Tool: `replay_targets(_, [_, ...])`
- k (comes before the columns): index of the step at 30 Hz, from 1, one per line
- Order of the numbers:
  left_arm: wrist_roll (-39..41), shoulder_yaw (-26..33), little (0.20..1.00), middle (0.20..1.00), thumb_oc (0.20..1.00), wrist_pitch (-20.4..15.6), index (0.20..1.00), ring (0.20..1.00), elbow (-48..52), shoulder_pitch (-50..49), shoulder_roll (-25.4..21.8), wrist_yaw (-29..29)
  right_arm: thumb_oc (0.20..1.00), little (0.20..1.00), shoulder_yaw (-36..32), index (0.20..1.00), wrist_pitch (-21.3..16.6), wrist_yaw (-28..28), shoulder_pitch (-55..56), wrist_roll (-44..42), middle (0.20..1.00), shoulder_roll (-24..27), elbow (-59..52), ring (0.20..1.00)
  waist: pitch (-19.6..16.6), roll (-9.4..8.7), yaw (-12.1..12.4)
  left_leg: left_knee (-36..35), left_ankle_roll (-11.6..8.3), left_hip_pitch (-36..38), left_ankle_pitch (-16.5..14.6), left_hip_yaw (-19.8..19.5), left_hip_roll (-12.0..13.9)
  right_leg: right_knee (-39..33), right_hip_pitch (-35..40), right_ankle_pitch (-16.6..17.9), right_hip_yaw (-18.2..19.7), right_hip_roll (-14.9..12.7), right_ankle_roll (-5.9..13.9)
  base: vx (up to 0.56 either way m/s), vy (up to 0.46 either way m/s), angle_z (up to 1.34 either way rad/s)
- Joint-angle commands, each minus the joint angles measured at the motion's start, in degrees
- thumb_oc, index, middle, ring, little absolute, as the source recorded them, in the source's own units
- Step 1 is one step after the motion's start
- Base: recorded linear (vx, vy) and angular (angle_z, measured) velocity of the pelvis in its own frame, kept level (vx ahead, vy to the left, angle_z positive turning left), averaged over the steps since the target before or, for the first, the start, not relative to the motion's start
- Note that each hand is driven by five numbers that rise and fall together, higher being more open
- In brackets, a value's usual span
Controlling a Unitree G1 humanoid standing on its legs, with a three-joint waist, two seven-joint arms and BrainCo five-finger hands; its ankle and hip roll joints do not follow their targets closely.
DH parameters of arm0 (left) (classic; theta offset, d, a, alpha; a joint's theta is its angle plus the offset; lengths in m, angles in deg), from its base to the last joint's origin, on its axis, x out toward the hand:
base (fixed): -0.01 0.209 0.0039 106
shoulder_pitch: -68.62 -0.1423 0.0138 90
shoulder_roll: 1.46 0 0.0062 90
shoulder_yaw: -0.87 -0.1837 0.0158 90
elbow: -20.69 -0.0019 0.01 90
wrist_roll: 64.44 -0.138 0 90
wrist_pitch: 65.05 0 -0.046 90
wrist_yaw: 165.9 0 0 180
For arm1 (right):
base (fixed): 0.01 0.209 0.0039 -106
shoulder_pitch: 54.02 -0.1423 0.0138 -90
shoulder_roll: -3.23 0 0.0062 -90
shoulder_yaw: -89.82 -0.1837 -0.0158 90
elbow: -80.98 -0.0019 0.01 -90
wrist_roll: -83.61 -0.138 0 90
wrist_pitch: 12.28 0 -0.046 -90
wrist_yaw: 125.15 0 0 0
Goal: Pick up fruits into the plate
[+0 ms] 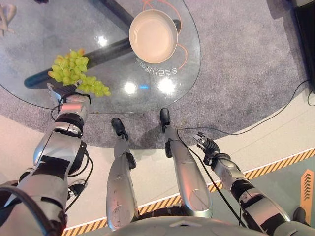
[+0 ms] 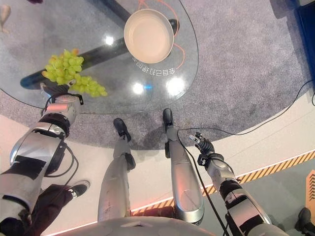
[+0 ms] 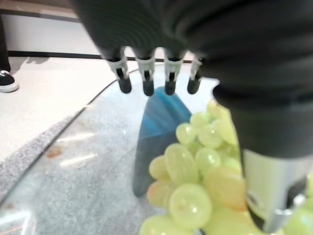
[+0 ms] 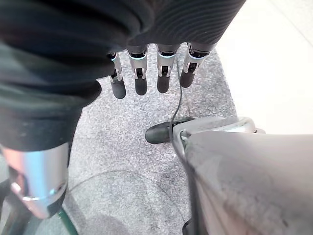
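Bunch of pale green grapes (image 1: 75,71) on the round glass tabletop (image 1: 39,44), well apart from the empty cream round plate (image 1: 153,36). Left hand (image 1: 63,92) just beside the bunch, fingers (image 3: 146,78) straight, holding nothing. Right hand (image 1: 208,145) low over grey carpet (image 1: 246,64), relaxed and empty.

Round glass table with grapes and a plate on it

The clear, round-edged glass tabletop (image 1: 29,34) fills the upper left of the frame, sitting over a grey carpet (image 1: 246,59) with a dark table base showing through. A bunch of pale green grapes (image 1: 74,71) lies near its lower-left edge, and an empty round beige plate (image 1: 153,36) sits well apart, up toward the top centre. Some printed lettering shows just below the plate.
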Motion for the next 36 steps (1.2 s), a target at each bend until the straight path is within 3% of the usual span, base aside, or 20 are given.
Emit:
replay_targets(1, [0.2, 1.1, 1.000, 1.000, 1.000, -0.2, 1.000, 1.000, -2.1, 2.6, -3.0, -3.1, 1.000, 1.000, 1.0, 1.000, -1.5, -0.6, 2.9, -1.8, 1.000, -2.5, -3.7, 1.000, 0.2, -4.96, -0.7, 7.4, 0.59, -1.3, -7.9, -2.0, -3.4, 2.4, -0.5, -2.2, -0.5, 3.9, -1.60, 0.00, 0.000, 0.00])
replay_targets(15, [5.8, 0.7, 1.000, 1.000, 1.000, -6.0, 1.000, 1.000, 2.2, 5.0, -0.3, -1.7, 1.000, 1.000, 1.8, 1.000, -1.5, -1.3, 3.4, -2.3, 1.000, -2.9, -6.9, 1.000, 0.2, -5.58, -1.6, 7.7, 0.50, -4.6, -7.8, -2.0, -3.6, 2.7, -4.0, -1.6, -0.3, 4.3, -1.62, 0.00, -0.002, 0.00])
replay_targets(23, [9.0, 0.6, 1.000, 1.000, 1.000, -5.1, 1.000, 1.000, 1.9, 6.3, 0.0, -0.8, 1.000, 1.000, 1.4, 1.000, -1.7, -1.7, 3.9, -2.0, 1.000, -2.7, -8.1, 1.000, 0.2, -5.41, -2.4, 8.1, 0.20, -6.1, -7.8, -1.5, -3.5, 2.8, -5.7, -1.5, 0.0, 4.2, -1.57, 0.00, 0.001, 0.00])
replay_targets(24, [9.1, 0.6, 0.771, 0.771, 0.771, -5.0, 0.771, 0.771, 1.8, 6.3, 0.0, -0.7, 1.000, 1.000, 1.4, 1.000, -1.7, -1.7, 3.9, -2.0, 1.000, -2.7, -8.2, 1.000, 0.2, -5.40, -2.4, 8.1, 0.19, -6.2, -7.8, -1.5, -3.5, 2.8, -5.7, -1.5, 0.0, 4.2, -1.58, 0.01, 0.006, -0.06])
replay_targets(25, [9.9, 0.5, 0.200, 0.200, 0.200, -5.0, 0.200, 0.200, 1.4, 6.4, 0.0, -0.8, 1.000, 1.000, 1.4, 1.000, -1.8, -1.9, 4.0, -2.1, 1.000, -2.6, -8.4, 1.000, 0.2, -5.38, -2.5, 8.1, 0.14, -6.3, -7.8, -1.5, -3.5, 2.9, -6.0, -1.5, 0.0, 4.3, -1.61, 0.01, 0.004, -0.06])
replay_targets(36, [8.4, 0.4, 0.200, 0.200, 0.200, -3.8, 0.200, 0.200, -0.1, 6.2, -0.5, -1.9, 1.000, 1.000, 1.4, 1.000, -2.4, -1.5, 4.7, -2.7, 1.000, -2.0, -9.4, 1.000, 0.2, -5.36, -2.8, 8.0, 0.01, -6.9, -7.5, -1.1, -3.4, 2.7, -6.5, -1.3, 0.2, 4.2, -1.68, 0.00, 0.001, 0.00])
